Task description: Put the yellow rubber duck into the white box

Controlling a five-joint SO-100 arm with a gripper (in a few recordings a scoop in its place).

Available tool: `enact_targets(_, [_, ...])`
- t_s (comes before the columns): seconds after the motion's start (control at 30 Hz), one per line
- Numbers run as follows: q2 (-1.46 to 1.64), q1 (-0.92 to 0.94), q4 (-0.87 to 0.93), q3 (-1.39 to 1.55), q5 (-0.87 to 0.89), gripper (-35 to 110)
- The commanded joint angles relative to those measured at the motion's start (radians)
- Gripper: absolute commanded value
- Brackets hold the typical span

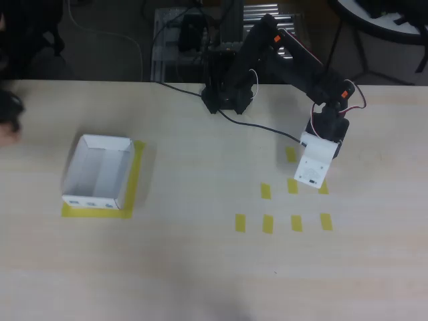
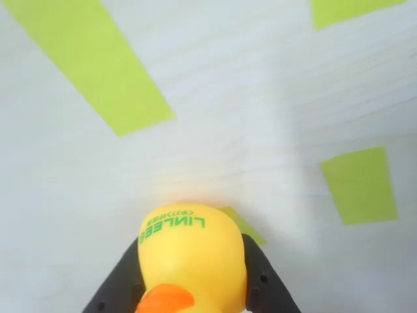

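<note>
In the wrist view the yellow rubber duck has an orange beak and green lettering on its underside. It sits between the two black fingers, and my gripper is shut on it close over the pale table. In the overhead view my gripper shows as a white plate at the right of the table, over the yellow tape strips, and it covers the duck. The white box stands far off at the left on a yellow tape square, open side up, with nothing inside.
Several short yellow tape strips lie in rows below and beside the gripper. The arm's black base and its cable are at the table's far edge. A blurred hand shows at the left edge.
</note>
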Motion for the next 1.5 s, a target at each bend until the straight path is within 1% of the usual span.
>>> enact_targets(0.0, [0.488, 0.132, -0.002, 0.066, 0.107, 0])
enact_targets(0.07, [0.684, 0.245, -0.011, 0.086, 0.133, 0])
enact_targets(0.17, [0.936, 0.511, -0.011, 0.052, 0.144, 0])
enact_targets(0.23, [1.062, 0.739, -0.035, 0.038, 0.138, 0])
enact_targets(0.37, [1.213, 1.252, -0.206, 0.183, 0.170, 0])
enact_targets(0.47, [1.189, 1.532, -0.357, 0.327, 0.173, 0])
enact_targets(0.63, [0.946, 1.802, -0.525, 0.471, 0.009, 0])
enact_targets(0.7, [0.833, 1.896, -0.588, 0.482, -0.044, 0])
enact_targets(0.77, [0.706, 1.968, -0.650, 0.440, -0.072, 0])
enact_targets(0.83, [0.584, 2.010, -0.673, 0.367, -0.089, 0])
enact_targets(1.0, [0.336, 2.029, -0.600, 0.152, -0.135, 0])
enact_targets(1.07, [0.267, 2.022, -0.603, 0.114, -0.149, 0])
enact_targets(1.2, [0.225, 1.996, -0.632, 0.107, -0.166, 0])
enact_targets(1.33, [0.233, 1.953, -0.591, 0.092, -0.195, 2])
enact_targets(1.37, [0.235, 1.942, -0.575, 0.087, -0.212, 4])
enact_targets(1.43, [0.238, 1.924, -0.555, 0.086, -0.222, 14])
enact_targets(1.47, [0.239, 1.916, -0.546, 0.084, -0.229, 16])
